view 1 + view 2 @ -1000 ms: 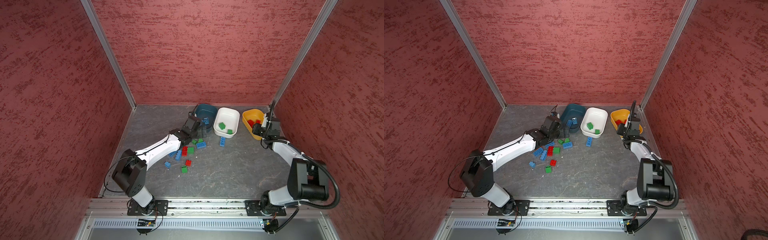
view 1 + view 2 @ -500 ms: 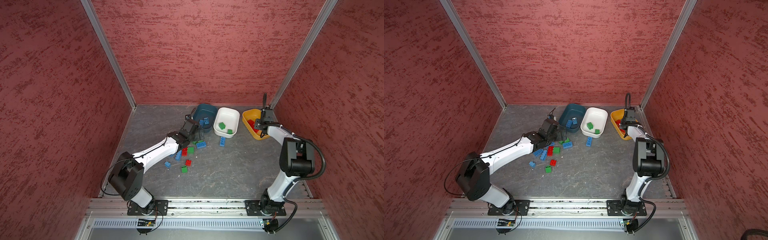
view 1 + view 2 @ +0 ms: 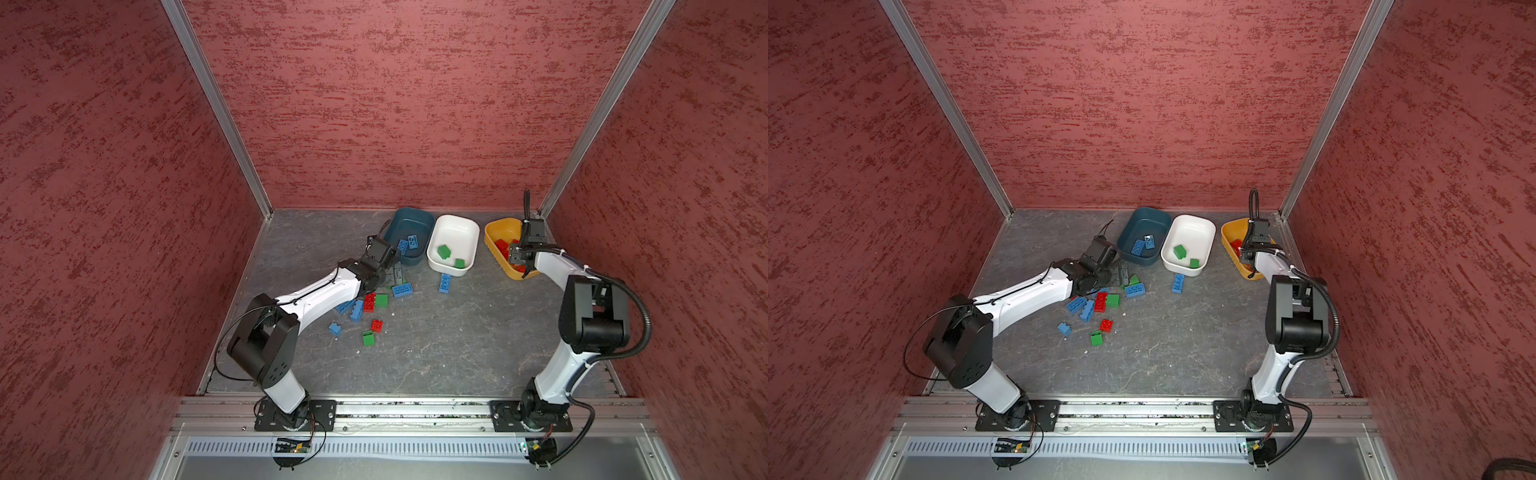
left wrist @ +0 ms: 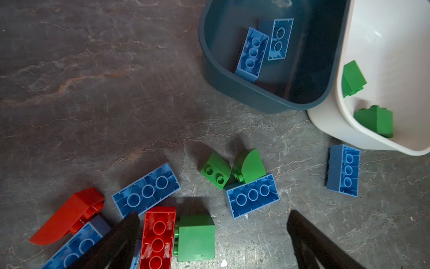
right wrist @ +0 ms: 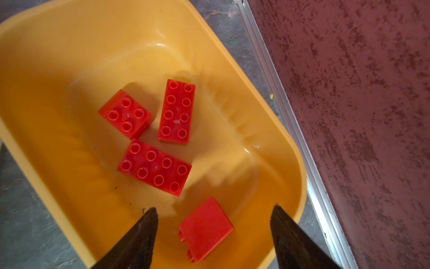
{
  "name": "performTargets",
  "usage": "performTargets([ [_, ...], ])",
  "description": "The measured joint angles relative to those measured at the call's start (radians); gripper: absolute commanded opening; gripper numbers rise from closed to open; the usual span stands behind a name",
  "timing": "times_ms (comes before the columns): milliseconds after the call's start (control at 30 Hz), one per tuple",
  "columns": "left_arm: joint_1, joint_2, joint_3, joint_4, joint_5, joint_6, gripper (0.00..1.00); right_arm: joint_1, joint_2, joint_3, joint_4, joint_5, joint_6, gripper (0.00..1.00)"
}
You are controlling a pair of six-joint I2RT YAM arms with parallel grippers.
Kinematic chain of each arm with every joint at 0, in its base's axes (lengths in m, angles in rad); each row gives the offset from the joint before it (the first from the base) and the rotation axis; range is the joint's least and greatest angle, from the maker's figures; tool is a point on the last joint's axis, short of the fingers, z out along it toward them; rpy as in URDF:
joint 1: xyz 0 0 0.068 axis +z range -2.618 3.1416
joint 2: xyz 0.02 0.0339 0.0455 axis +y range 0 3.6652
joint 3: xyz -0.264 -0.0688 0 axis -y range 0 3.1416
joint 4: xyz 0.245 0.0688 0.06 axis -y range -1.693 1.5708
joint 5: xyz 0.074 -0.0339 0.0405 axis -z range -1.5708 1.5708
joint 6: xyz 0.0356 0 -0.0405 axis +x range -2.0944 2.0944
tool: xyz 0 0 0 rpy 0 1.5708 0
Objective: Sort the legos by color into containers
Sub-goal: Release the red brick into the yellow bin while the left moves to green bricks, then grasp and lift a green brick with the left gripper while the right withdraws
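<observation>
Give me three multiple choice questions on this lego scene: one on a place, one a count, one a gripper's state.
1. Which tub stands between the other two? A) teal tub B) white tub C) yellow tub
2. How many green bricks lie in the white tub? A) none B) two C) five
3. How is the left gripper? A) open, holding nothing B) shut on a red brick C) shut on a blue brick
Answers: B, flanked by the teal tub and yellow tub; B, two show inside it; A, its fingers stand apart above loose bricks.

bare floor (image 3: 457, 340) lies open mid-table; scattered legos (image 3: 369, 302) crowd the ground before the teal tub (image 3: 405, 222).
</observation>
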Motion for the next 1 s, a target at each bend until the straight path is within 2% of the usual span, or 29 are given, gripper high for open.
performTargets([
  [67,0.000,0.031,0.029,-0.028,0.004,0.003,1.00,0.001,-0.026,0.000,-0.006,-0.011,0.007,0.89],
  [100,0.000,0.046,0.045,-0.046,0.004,0.002,0.96,0.002,-0.041,0.000,-0.008,-0.021,0.010,0.98],
  [233,0.002,0.106,0.113,-0.099,0.003,-0.031,0.74,0.013,-0.129,-0.027,0.004,-0.073,0.034,0.99],
  [467,0.011,0.230,0.220,-0.142,0.026,-0.111,0.59,0.029,-0.318,-0.168,0.054,-0.193,0.095,0.99],
  [700,0.021,0.329,0.258,-0.159,0.029,-0.191,0.52,0.034,-0.460,-0.268,0.088,-0.311,0.149,0.99],
  [1000,0.026,0.426,0.313,-0.171,0.032,-0.230,0.45,0.040,-0.494,-0.285,0.095,-0.363,0.171,0.99],
])
